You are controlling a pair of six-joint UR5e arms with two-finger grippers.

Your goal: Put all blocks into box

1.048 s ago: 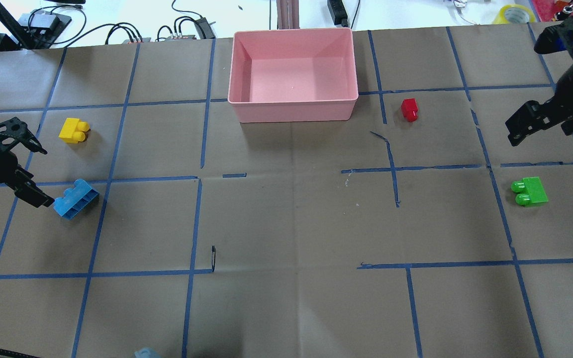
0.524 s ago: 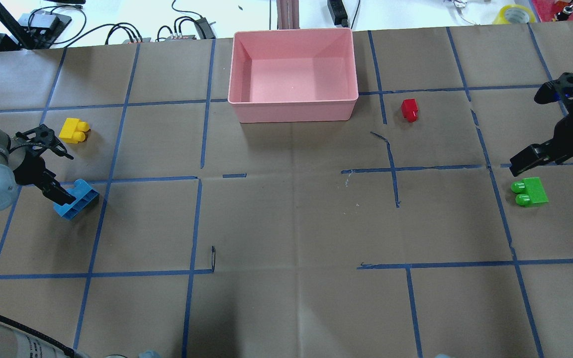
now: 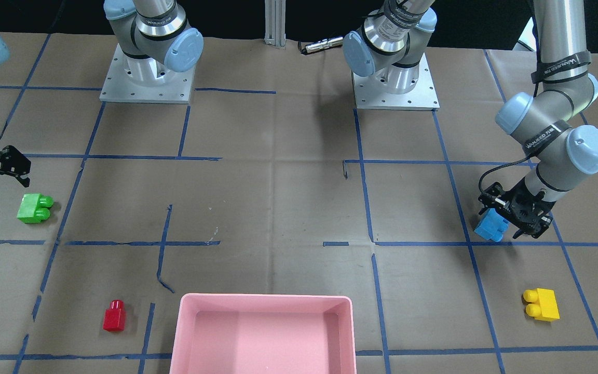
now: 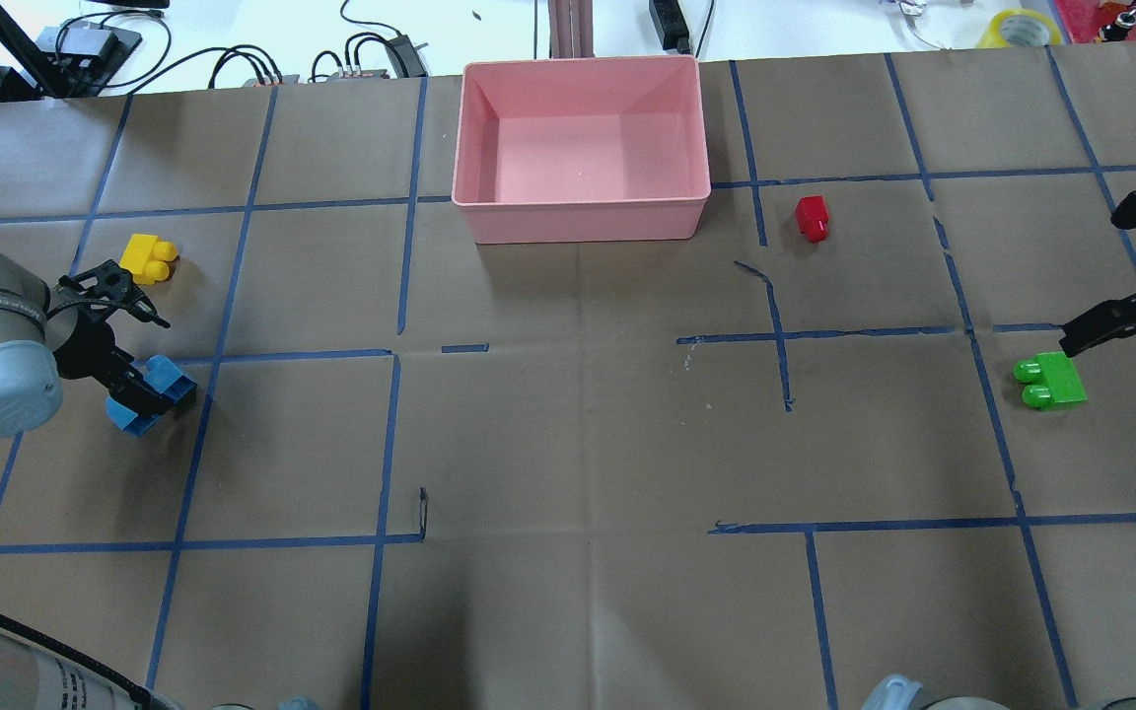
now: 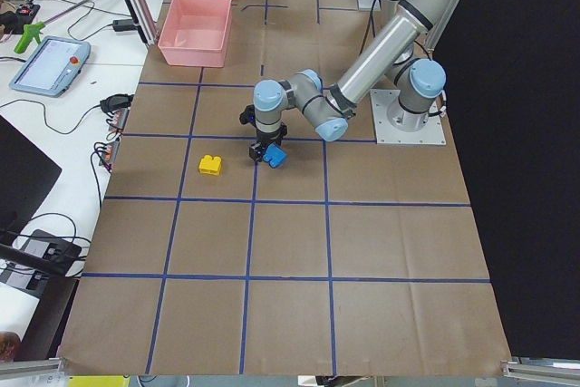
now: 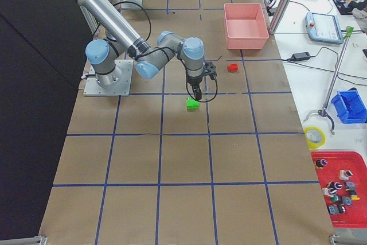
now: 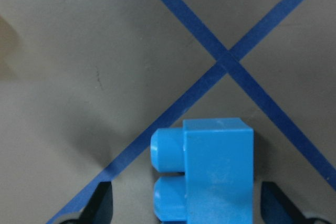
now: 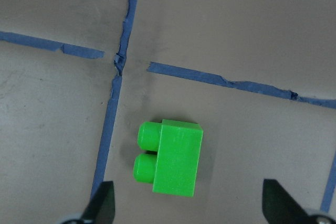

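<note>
The blue brick (image 4: 172,379) lies on the table's left and shows between my left gripper's (image 4: 147,360) open fingertips (image 7: 101,204) in the left wrist view (image 7: 210,174), untouched. The green brick (image 4: 1051,380) lies on the right; my right gripper (image 4: 1099,281) hangs open just behind and above it, and the brick sits between the fingertips (image 8: 103,203) in the right wrist view (image 8: 172,157). The yellow brick (image 4: 148,258) lies behind the blue one. The red brick (image 4: 811,217) lies right of the pink box (image 4: 578,205), which holds nothing.
Blue tape lines grid the brown paper table cover (image 4: 578,444). Cables and power bricks (image 4: 371,54) lie beyond the far edge, and a yellow tape roll (image 4: 1020,27) lies at the far right. The two arm bases (image 3: 146,72) stand on the robot's side.
My left gripper has moved right, over the blue brick. My right gripper has moved toward the robot and now hangs by the green brick. No brick has moved.
</note>
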